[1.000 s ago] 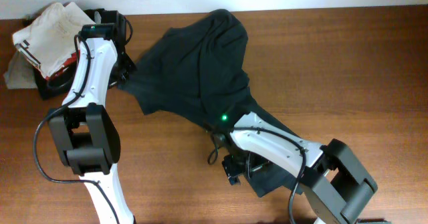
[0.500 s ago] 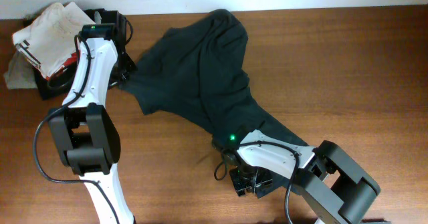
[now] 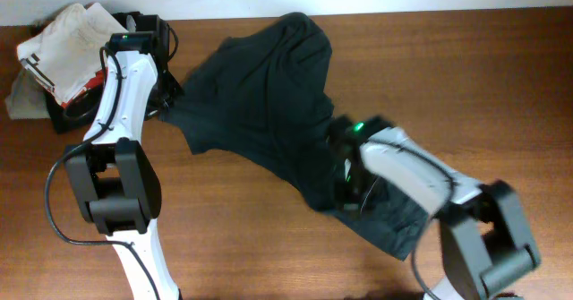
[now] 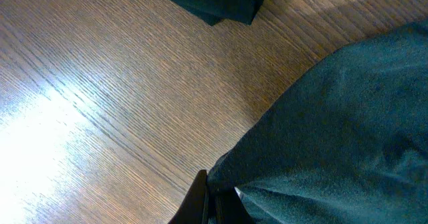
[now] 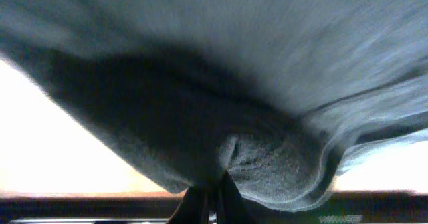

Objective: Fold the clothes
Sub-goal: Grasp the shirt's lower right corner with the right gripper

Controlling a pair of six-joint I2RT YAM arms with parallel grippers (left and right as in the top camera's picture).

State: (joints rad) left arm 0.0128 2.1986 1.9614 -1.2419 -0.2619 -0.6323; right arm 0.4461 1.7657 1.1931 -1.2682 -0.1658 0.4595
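The clothes (image 3: 269,94) are one dark charcoal T-shirt lying stretched from the table's far middle to the near right. My left gripper (image 3: 166,103) sits at the shirt's left corner. In the left wrist view it (image 4: 215,207) is shut on the fabric's edge (image 4: 348,130), just above the wood. My right gripper (image 3: 343,182) is over the shirt's lower half. In the right wrist view it (image 5: 214,204) is shut on a bunched fold of the cloth (image 5: 234,83), which hangs lifted and fills the view. No lettering shows on the shirt.
A heap of beige cloth (image 3: 63,40) lies at the far left corner behind the left arm. A dark folded piece (image 4: 214,0) lies on the wood ahead of the left gripper. Bare brown tabletop (image 3: 501,85) stretches to the right.
My right gripper has shut on the shirt's lower part and swung from the near edge up and to the right, dragging fabric with it. The left arm has not moved.
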